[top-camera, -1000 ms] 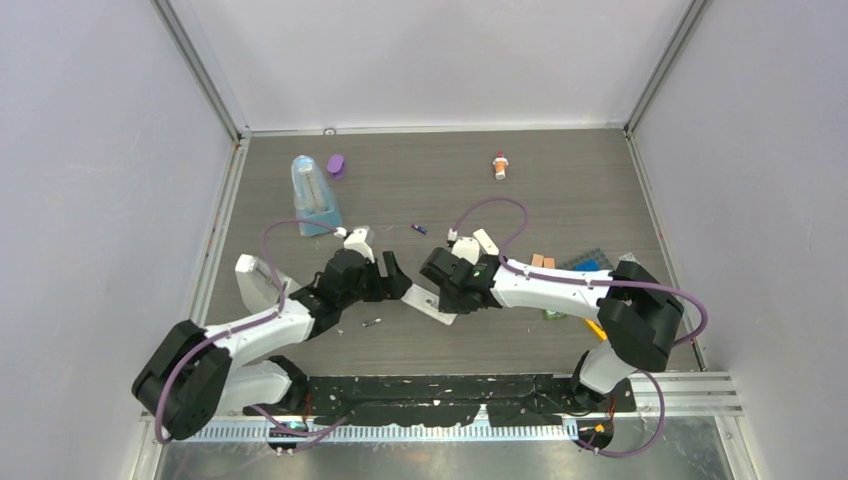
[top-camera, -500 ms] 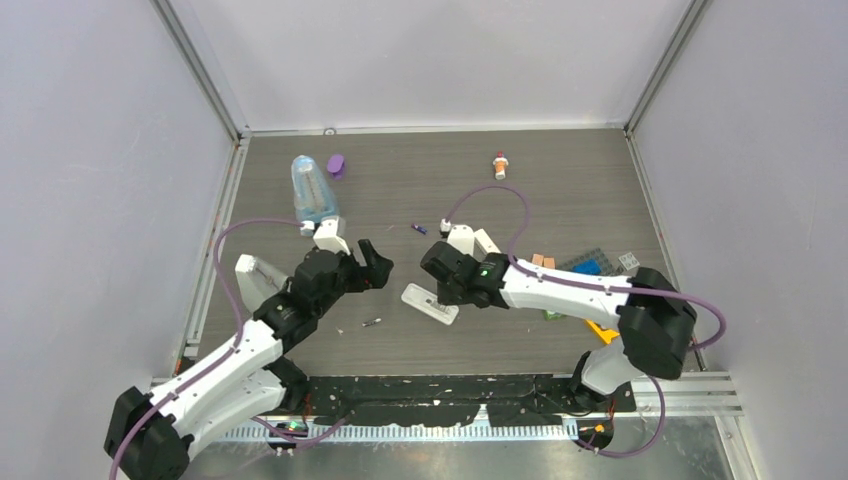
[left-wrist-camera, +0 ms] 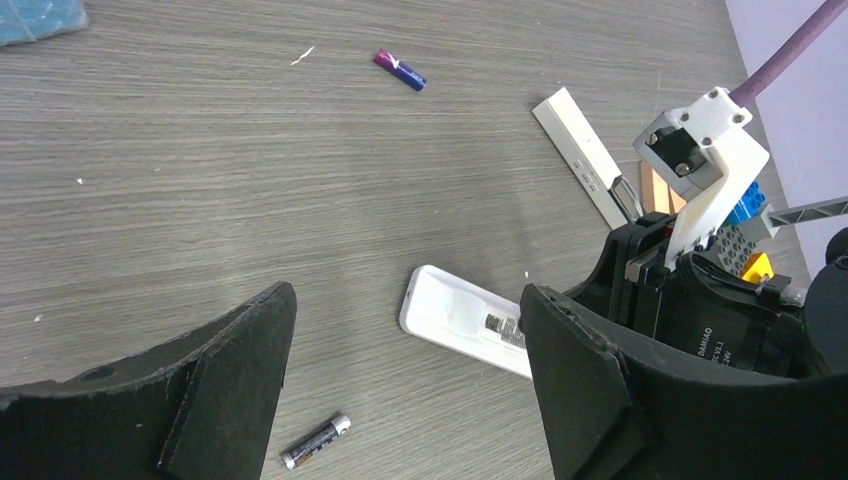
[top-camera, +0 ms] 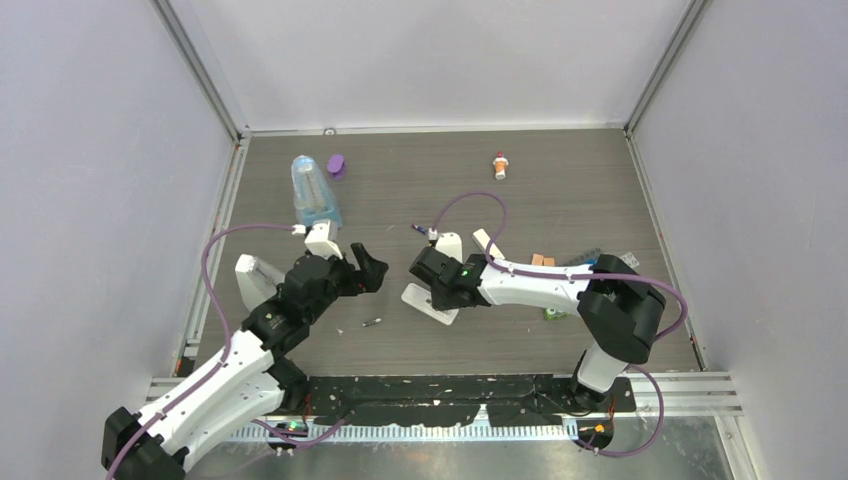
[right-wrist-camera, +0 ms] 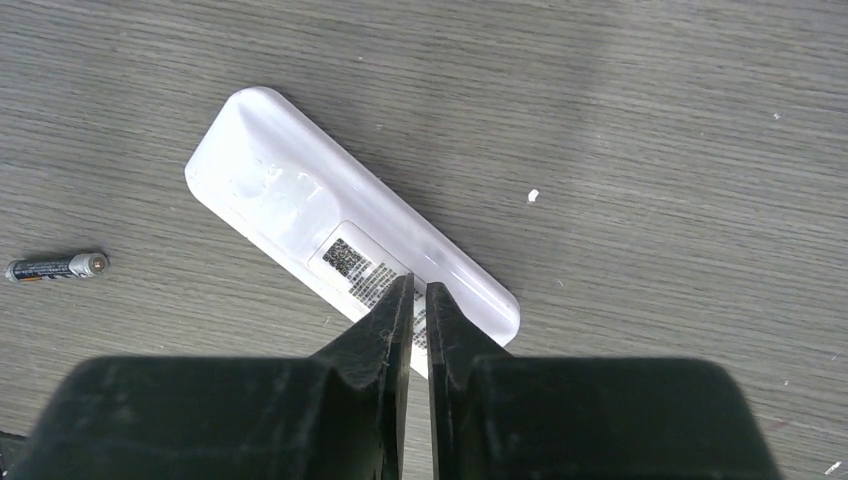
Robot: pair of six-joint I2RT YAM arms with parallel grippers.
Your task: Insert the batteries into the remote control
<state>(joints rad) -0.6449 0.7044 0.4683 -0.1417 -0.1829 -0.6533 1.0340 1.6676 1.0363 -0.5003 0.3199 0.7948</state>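
- My right gripper (right-wrist-camera: 418,292) hangs over the remote (right-wrist-camera: 290,190) (label side up), jaws all but shut, nothing seen between them.
- My left gripper (left-wrist-camera: 407,300) waits beside the remote, jaws wide and empty.
- No seated battery can be seen in the remote.
- Left to load: the dark battery (right-wrist-camera: 55,266) near the remote and the purple battery (left-wrist-camera: 400,71) well beyond it.

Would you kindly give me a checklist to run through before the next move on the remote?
1. Left gripper jaws wide, empty: ok.
2. Right gripper jaws shut, poised over the remote control, nothing visibly held: ok.
3. Dark battery lying free beside the remote control: ok.
4. Purple battery in view, unobstructed: ok.
5. Remote control opened for loading: cannot tell.
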